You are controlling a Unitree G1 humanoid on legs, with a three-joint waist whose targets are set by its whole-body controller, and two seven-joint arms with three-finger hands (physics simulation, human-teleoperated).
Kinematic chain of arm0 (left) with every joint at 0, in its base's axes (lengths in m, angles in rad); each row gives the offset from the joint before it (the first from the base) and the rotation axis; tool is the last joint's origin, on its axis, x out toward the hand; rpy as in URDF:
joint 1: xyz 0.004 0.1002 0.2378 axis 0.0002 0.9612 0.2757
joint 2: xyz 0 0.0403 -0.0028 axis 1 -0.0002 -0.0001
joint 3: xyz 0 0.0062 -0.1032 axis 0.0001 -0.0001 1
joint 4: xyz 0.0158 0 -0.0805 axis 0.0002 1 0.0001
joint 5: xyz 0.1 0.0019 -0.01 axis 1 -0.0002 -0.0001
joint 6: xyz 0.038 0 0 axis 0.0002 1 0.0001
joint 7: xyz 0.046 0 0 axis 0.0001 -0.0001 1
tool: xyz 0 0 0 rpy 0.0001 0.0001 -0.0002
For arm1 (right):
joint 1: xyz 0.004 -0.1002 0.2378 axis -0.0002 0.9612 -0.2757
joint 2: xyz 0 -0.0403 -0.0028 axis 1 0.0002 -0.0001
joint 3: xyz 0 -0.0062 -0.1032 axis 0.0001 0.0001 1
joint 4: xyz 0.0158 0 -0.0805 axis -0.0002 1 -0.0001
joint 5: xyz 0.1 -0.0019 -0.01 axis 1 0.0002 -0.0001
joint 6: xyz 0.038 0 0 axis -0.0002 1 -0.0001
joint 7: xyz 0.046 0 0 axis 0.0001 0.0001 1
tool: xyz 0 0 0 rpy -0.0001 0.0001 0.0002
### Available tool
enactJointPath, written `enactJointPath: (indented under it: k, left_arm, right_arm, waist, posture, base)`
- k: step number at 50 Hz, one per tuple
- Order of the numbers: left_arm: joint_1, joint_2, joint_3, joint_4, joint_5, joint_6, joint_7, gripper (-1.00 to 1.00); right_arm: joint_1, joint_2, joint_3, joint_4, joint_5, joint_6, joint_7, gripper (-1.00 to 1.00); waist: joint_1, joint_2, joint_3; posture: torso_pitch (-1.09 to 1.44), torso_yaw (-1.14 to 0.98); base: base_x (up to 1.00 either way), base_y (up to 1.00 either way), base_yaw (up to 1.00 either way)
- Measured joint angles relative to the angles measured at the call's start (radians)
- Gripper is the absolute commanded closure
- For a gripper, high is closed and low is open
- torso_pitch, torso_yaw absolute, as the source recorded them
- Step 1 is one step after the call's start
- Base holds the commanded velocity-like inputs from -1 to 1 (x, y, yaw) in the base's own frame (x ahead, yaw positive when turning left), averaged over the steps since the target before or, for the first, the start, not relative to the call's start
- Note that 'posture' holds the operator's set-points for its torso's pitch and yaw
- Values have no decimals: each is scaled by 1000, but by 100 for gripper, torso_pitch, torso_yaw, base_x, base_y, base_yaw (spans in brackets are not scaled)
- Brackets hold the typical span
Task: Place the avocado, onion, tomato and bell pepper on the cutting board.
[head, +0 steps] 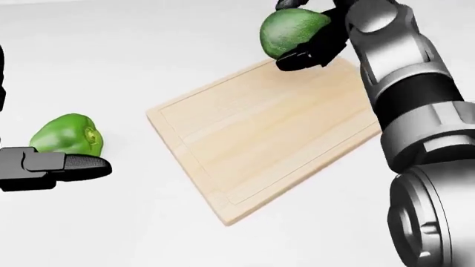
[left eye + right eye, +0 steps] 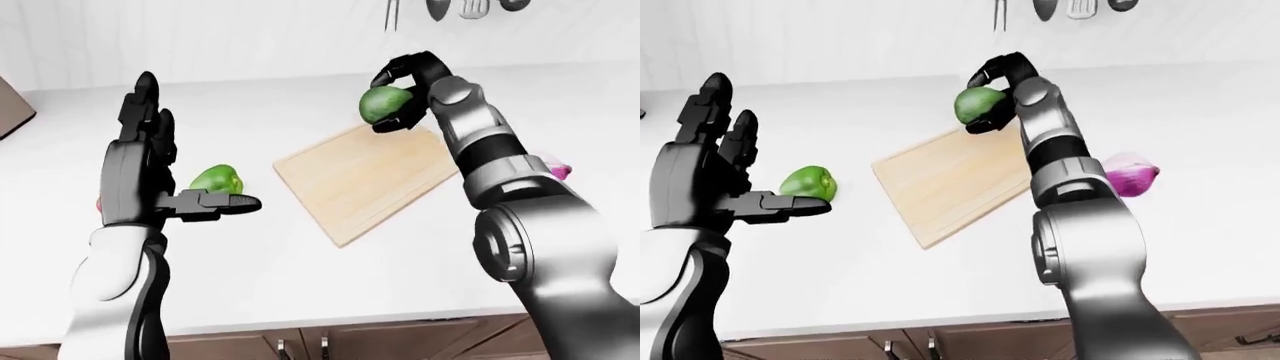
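Right hand (image 1: 312, 41) clamped round the rounded, pebbly green avocado (image 1: 291, 30), held above the pale wooden cutting board's (image 1: 260, 133) upper edge. Probably firm, light, slightly slick; best cradled at the widest part. Left hand (image 2: 715, 180) spread open beside the glossy green bell pepper (image 2: 807, 182).

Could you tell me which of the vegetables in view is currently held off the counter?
The avocado: the right hand grips it above the cutting board's top corner. The bell pepper and onion rest on the counter.
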Motion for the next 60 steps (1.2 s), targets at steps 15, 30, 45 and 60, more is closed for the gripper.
enactJointPath:
  k: [15, 30, 45, 60]
  left_arm:
    - [5, -2, 3, -1, -1, -4, -1, -100]
    - [12, -1, 6, -11, -1, -1, -3, -100]
    - [5, 3, 9, -10, -5, 4, -2, -100]
    - [8, 6, 16, -17, -9, 5, 0, -100]
  right_arm:
    - [34, 73, -17, 27, 53, 25, -277, 100]
    - [81, 87, -9, 56, -4, 31, -409, 100]
    - [101, 95, 2, 49, -33, 23, -393, 72]
    - [108, 108, 0, 46, -50, -3, -388, 36]
  waist:
    - [6, -11, -9]
    - [9, -10, -6]
    - [8, -12, -12]
    - [4, -12, -17]
  posture:
    - [0, 0]
    - [0, 0]
    - [0, 0]
    - [0, 0]
  base:
    - [0, 0, 0]
    - [0, 0, 0]
    - [0, 0, 0]
    - [0, 0, 0]
